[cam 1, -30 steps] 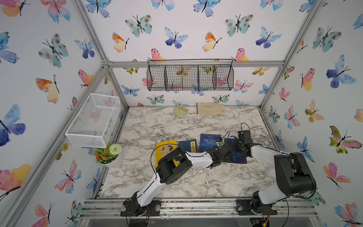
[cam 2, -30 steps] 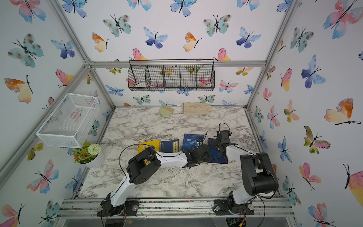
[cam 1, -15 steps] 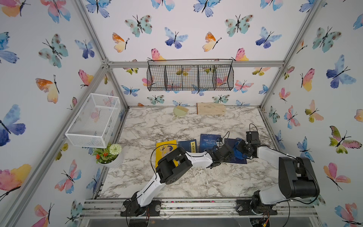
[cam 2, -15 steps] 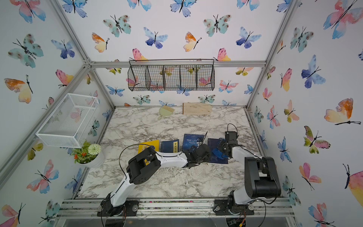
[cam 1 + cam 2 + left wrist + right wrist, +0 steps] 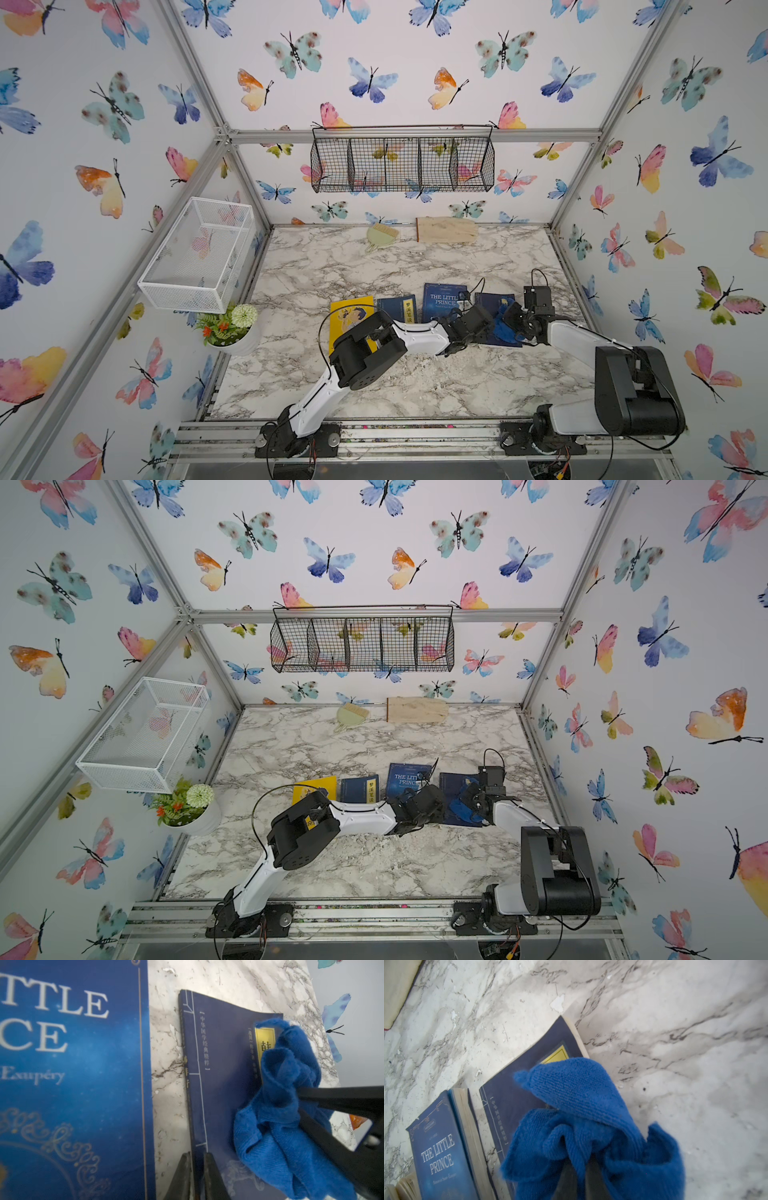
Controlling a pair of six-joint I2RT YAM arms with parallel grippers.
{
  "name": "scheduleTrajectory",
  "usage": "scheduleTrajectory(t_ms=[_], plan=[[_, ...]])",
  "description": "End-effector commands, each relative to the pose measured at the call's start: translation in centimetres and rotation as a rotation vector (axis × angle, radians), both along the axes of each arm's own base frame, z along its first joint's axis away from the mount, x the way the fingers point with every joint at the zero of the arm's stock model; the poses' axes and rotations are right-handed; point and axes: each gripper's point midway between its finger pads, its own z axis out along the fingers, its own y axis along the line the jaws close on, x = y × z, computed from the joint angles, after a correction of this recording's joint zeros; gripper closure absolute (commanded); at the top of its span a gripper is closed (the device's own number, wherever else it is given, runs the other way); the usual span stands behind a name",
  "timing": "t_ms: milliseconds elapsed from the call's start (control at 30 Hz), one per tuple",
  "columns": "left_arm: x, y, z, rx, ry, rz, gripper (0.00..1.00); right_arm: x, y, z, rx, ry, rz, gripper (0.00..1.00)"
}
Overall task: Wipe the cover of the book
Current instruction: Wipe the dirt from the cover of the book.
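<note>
The navy book [image 5: 220,1068] lies flat on the marble table [image 5: 374,266], rightmost in a row of four and just right of The Little Prince [image 5: 442,301]. On its cover sits the bunched blue cloth [image 5: 581,1095], grasped in the clenched right gripper [image 5: 301,1102]. Over the last second the right arm has swung rightward and the cloth has travelled with it. It has left the middle of the cover for the right edge, where it now half hides the yellow title label [image 5: 265,1039]. The left gripper [image 5: 196,1155] has not shifted. Its fingers are nearly together at the near end of the book's spine edge, but whether they pinch that edge or only press on it cannot be told. This looks like one wiping stroke carried across a steadied book — the left part of the cover seems done, the near part around the cloth probably not yet.

The black wire basket [image 5: 403,166] on the far wall shows nothing in its five compartments, and the white wire basket [image 5: 183,291] on the left wall likewise. The white pot [image 5: 245,343] at the near left holds a flowering plant [image 5: 226,322].
</note>
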Motion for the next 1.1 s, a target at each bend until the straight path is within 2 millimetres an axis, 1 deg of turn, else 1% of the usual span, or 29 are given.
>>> scheduleTrajectory(t_ms=[0, 233, 367, 533, 633, 767, 833, 933, 1067], plan=[[-1.8, 3.0, -4.9, 0.159, 0.098, -0.018, 0.84, -7.8, 0.9, -5.3, 0.011, 0.320, 0.030, 0.99], [-1.6, 2.8, -4.6, 0.150, 0.097, -0.014, 0.84, -7.6, 3.3, -5.5, 0.016, 0.332, 0.087, 0.99], [-1.6, 2.6, -4.5, 0.148, 0.097, -0.016, 0.84, -7.7, 3.5, -5.5, 0.010, 0.336, 0.090, 0.99], [-1.5, 2.6, -4.4, 0.143, 0.095, -0.015, 0.85, -7.9, 2.3, -5.4, -0.071, 0.372, 0.084, 0.99], [-1.7, 2.6, -4.4, 0.147, 0.096, -0.017, 0.85, -7.7, 0.9, -4.7, -0.153, 0.372, 0.077, 0.98], [-1.7, 2.8, -4.6, 0.151, 0.097, -0.015, 0.85, -7.4, -0.3, -4.1, -0.212, 0.361, 0.065, 0.97], [-1.7, 2.9, -4.6, 0.151, 0.098, -0.016, 0.85, -7.4, -1.0, -4.3, -0.227, 0.379, 0.058, 0.96], [-1.8, 3.0, -4.5, 0.150, 0.097, -0.015, 0.85, -7.8, -1.2, -5.0, -0.203, 0.415, 0.054, 0.96], [-1.8, 3.1, -4.5, 0.150, 0.096, -0.016, 0.85, -7.8, -2.3, -4.8, -0.219, 0.413, 0.005, 0.95]])
